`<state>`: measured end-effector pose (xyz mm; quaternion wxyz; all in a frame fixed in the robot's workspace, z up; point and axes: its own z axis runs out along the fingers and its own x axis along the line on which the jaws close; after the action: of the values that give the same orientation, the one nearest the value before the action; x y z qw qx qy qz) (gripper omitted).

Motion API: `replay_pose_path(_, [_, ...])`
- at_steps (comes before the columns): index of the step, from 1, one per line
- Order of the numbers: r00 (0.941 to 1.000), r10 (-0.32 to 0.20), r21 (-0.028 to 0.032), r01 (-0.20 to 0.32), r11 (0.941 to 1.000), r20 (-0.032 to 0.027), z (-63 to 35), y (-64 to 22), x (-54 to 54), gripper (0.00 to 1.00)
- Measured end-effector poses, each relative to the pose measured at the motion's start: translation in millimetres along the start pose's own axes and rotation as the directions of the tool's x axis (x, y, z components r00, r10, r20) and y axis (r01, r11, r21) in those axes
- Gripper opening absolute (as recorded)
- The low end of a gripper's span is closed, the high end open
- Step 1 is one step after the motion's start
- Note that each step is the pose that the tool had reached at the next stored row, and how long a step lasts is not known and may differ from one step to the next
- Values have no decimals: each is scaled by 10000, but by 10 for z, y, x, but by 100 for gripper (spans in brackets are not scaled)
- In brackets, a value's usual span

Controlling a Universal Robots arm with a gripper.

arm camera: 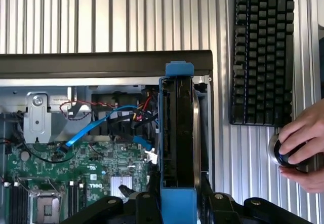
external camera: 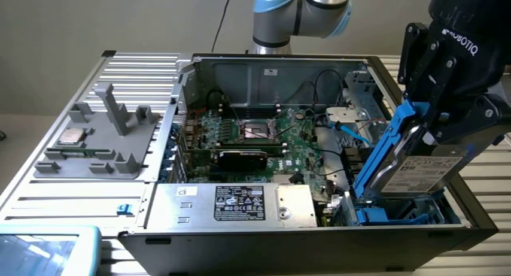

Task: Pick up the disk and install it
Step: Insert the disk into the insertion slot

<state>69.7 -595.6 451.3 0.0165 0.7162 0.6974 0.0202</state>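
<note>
On the outside camera I see the open computer case [external camera: 319,243], and my gripper [external camera: 434,121] is closed partway onto the disk [external camera: 423,168]. It pinches the disk's blue rails and holds it on edge, tilted, with the low end at the drive bay [external camera: 399,215] in the case's near corner at the exterior view's right. The wrist camera adds a keyboard [arm camera: 263,51] and a person's hand [arm camera: 304,148] on something small and round outside the case, while the disk's edge hides the bay beneath it and cables [external camera: 353,134] crowd just beside.
</note>
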Motion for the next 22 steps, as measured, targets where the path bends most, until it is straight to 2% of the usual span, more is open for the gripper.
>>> replay_pose_path(18, [10000, 15, -1, -15, 10000, -1, 148, -1, -10, 37])
replay_pose_path(20, [10000, 16, 0, -16, 10000, -18, 153, 1, -10, 37])
replay_pose_path(22, [10000, 17, 2, -17, 10000, -68, 157, 6, -10, 37])
